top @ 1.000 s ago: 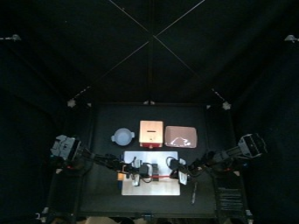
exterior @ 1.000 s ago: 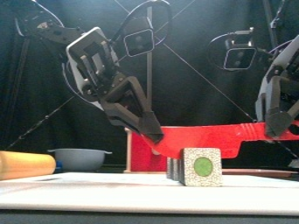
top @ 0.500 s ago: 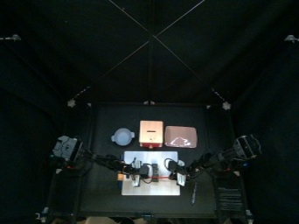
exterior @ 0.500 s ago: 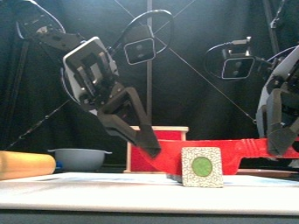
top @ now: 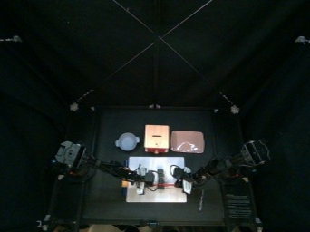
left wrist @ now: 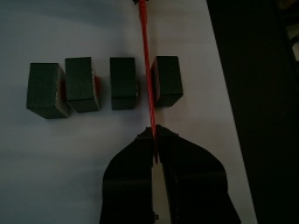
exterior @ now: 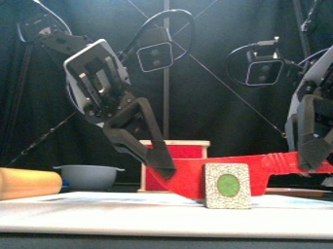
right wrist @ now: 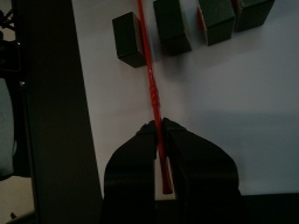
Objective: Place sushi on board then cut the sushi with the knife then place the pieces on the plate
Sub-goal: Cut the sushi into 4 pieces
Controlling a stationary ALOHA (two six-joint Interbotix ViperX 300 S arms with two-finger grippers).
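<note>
Four sushi pieces (left wrist: 122, 83) by wrist, one frontally.

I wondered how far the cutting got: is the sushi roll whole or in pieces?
In pieces: the left wrist view shows the sushi roll as four separate blocks on the white board, red knife over one gap.

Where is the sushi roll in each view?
Top view: too small to pick out, somewhere on the white cutting board.
Front view: sushi roll low, right of centre, end face showing.
Left wrist view: four dark blocks across the middle.
Right wrist view: the blocks along the upper edge.
Shared landmark: red knife, behind the end face in front, between two blocks in both wrist views.
</note>
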